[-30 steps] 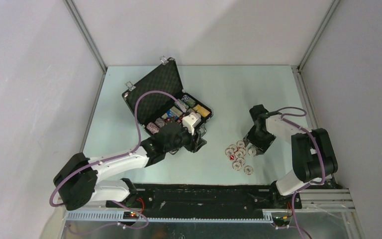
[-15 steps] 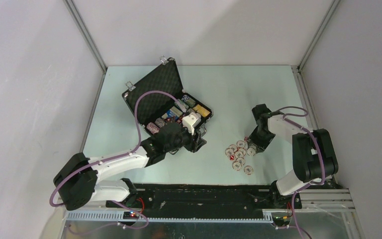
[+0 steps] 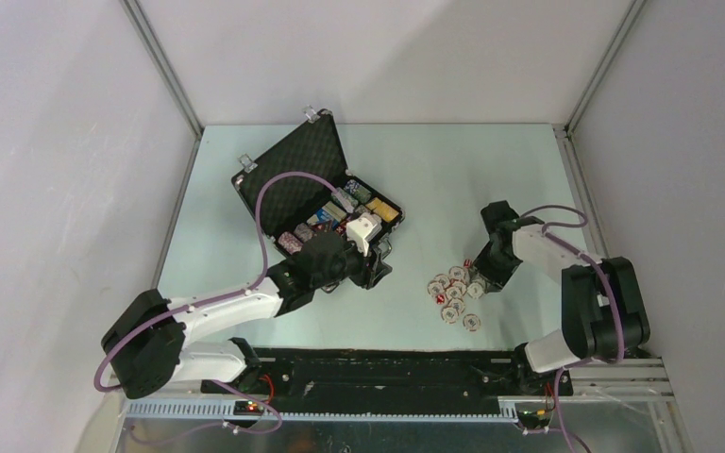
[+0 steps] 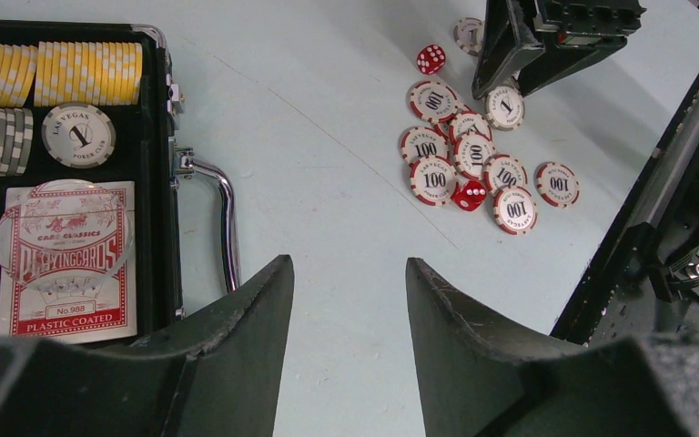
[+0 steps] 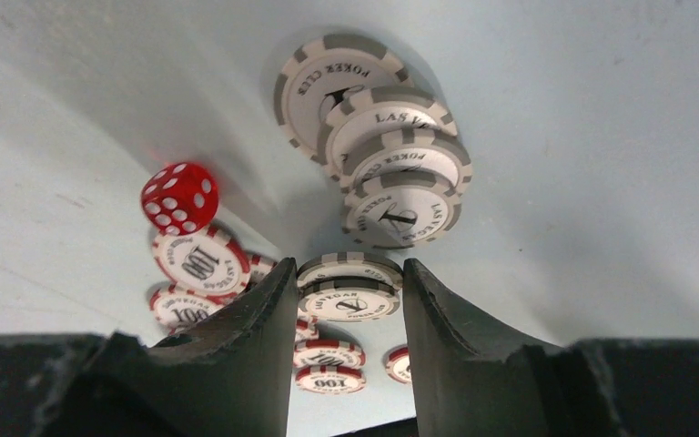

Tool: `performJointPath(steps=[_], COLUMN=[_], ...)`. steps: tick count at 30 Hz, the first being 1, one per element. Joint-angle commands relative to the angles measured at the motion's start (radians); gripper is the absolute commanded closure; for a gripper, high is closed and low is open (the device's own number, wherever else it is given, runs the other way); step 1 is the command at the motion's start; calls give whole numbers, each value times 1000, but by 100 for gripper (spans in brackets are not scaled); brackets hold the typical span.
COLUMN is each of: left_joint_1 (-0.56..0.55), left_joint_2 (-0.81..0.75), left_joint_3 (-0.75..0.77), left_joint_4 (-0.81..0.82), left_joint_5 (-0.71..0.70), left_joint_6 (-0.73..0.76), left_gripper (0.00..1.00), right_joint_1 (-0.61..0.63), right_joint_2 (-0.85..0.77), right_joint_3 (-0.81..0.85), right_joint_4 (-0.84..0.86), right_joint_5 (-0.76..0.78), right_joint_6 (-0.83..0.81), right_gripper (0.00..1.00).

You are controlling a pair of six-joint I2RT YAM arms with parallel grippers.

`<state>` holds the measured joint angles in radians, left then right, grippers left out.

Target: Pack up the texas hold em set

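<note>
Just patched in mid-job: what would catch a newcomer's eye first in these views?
The open black case sits left of centre on the table, partly filled, with the left gripper open at its near edge. To its right lie loose red chips and a red die, where the right gripper straddles grey chips.

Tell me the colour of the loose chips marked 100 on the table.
The round 100 chips: red-and-white striped rims, white centres. Best in left wrist view.
</note>
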<state>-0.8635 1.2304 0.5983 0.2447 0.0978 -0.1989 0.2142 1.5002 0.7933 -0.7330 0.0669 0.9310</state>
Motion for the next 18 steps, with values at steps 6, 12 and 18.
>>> performJointPath(steps=[6, 12, 18], left_joint_1=[4, 4, 4], left_joint_2=[13, 16, 22], left_joint_3=[15, 15, 15], left_joint_4=[24, 26, 34], left_joint_5=[-17, -11, 4], left_joint_6=[35, 38, 33], left_gripper=[45, 44, 44], right_joint_1=[-13, -21, -34], right_joint_2=[-40, -40, -20], right_joint_3=[1, 1, 1], right_joint_4=[-9, -2, -3], right_joint_5=[-56, -103, -117], right_joint_6=[-10, -14, -24], right_gripper=[66, 65, 64])
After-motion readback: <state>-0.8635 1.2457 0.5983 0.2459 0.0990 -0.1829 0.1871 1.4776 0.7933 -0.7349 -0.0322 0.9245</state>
